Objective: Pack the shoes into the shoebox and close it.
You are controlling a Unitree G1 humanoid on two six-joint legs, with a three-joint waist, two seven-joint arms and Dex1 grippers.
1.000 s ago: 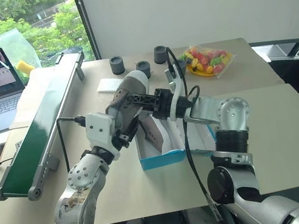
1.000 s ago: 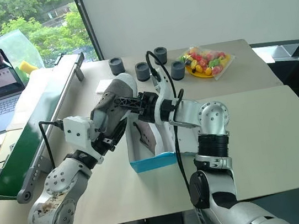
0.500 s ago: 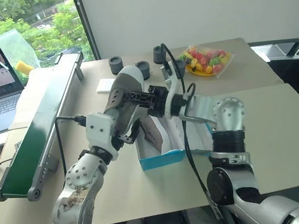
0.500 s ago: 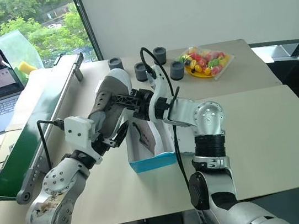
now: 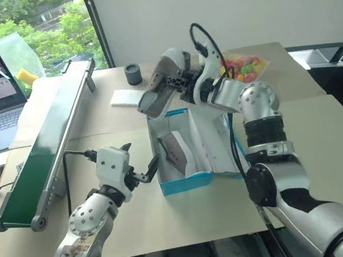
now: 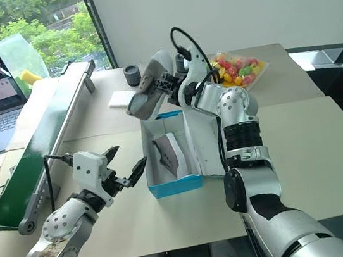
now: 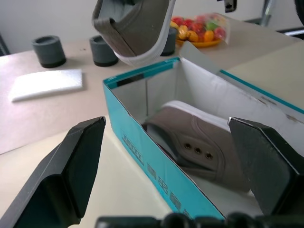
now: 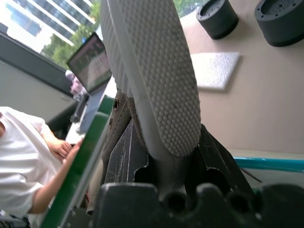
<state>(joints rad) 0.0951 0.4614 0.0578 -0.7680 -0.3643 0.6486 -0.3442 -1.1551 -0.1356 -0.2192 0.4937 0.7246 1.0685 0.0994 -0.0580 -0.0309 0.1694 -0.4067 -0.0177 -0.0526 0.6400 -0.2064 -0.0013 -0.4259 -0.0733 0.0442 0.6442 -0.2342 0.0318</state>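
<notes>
Left eye view: the right gripper, clamped on the second shoe, holds it just above the far end of the open shoebox, toe slanting up-right. The other shoe lies inside, lengthwise, its sole toward the right wall. The left gripper hangs wide open, empty, beside the box.

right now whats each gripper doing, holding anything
Left gripper: open, holding nothing, beside the shoebox.
Right gripper: shut on a shoe, held over the box's far end.
</notes>
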